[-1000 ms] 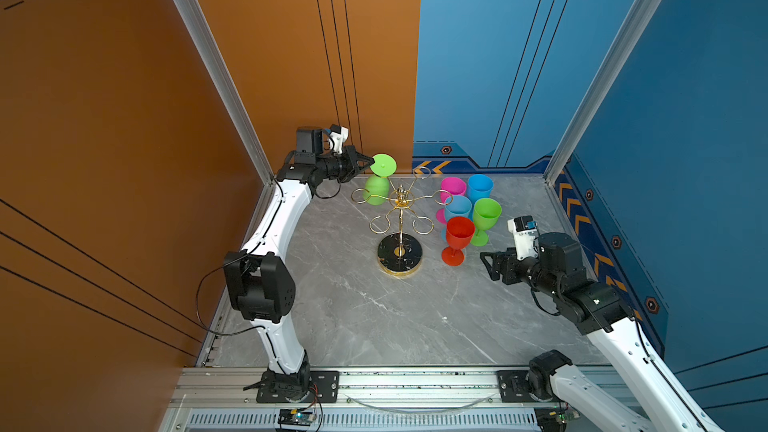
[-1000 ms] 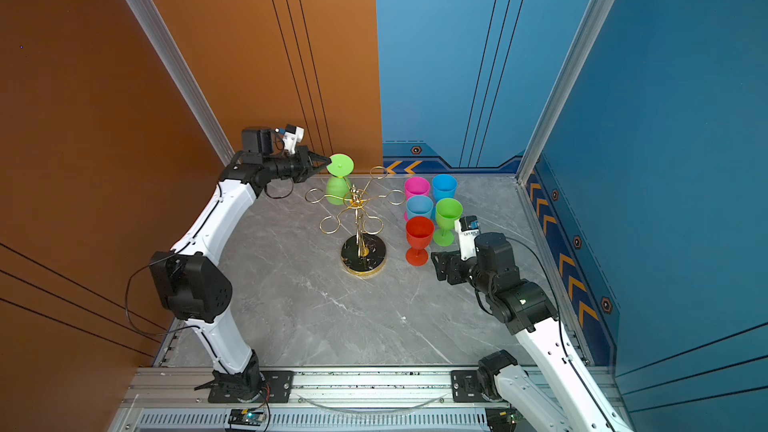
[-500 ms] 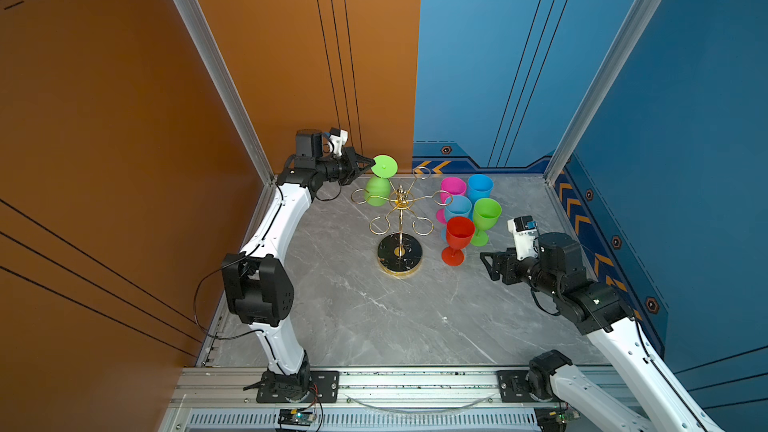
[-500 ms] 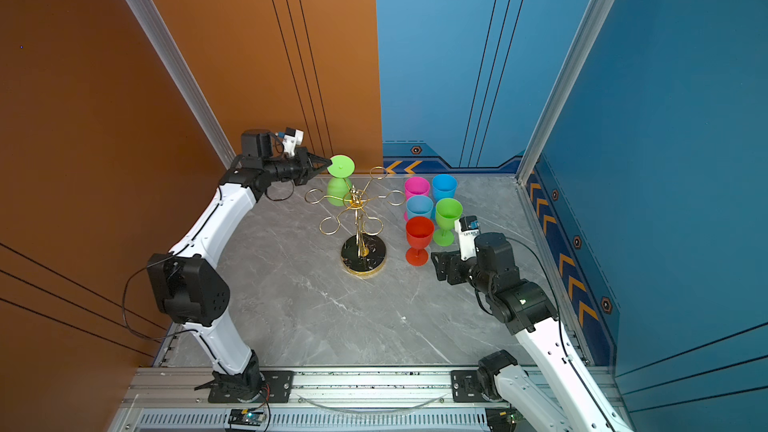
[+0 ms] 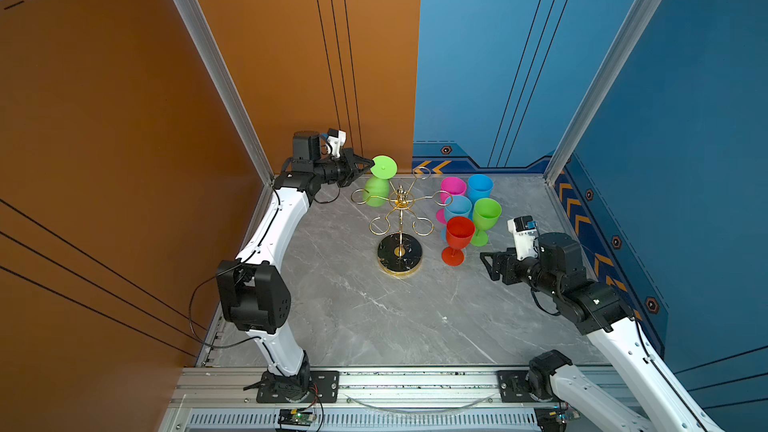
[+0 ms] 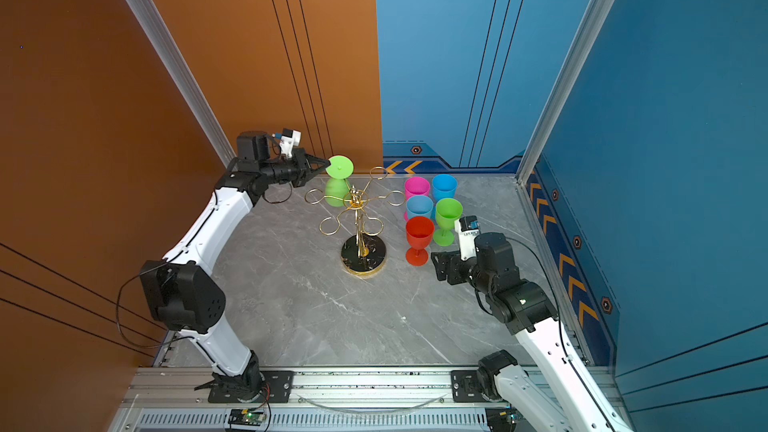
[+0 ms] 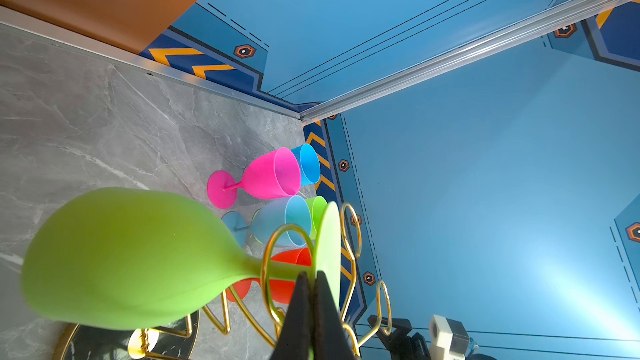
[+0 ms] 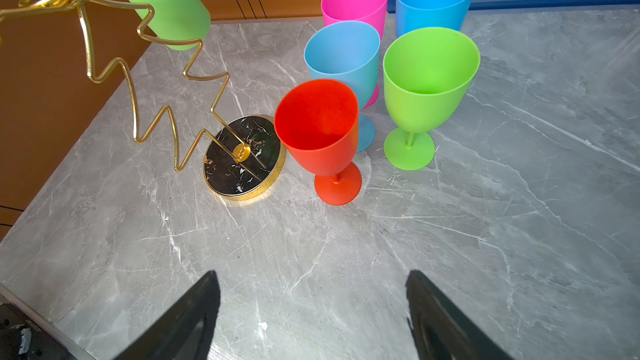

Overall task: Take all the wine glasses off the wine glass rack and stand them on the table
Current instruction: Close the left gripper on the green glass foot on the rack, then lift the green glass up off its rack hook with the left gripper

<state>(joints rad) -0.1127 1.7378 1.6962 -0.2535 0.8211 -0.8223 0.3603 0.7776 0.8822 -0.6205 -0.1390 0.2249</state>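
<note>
A green wine glass hangs upside down from a far-left loop of the gold wine glass rack. Its stem passes through the loop and its round foot sits above. My left gripper is shut on the rim of that foot, as the left wrist view shows, with the green bowl beside it. My right gripper stands open and empty well above the table, right of the rack's black base.
Several glasses stand upright right of the rack: pink, blue, pale blue, green and red. The red one is close to the rack's base. The orange wall is just behind my left gripper.
The left arm's elbow has shifted a little. The green glass, the rack and both grippers stay almost where they were.
</note>
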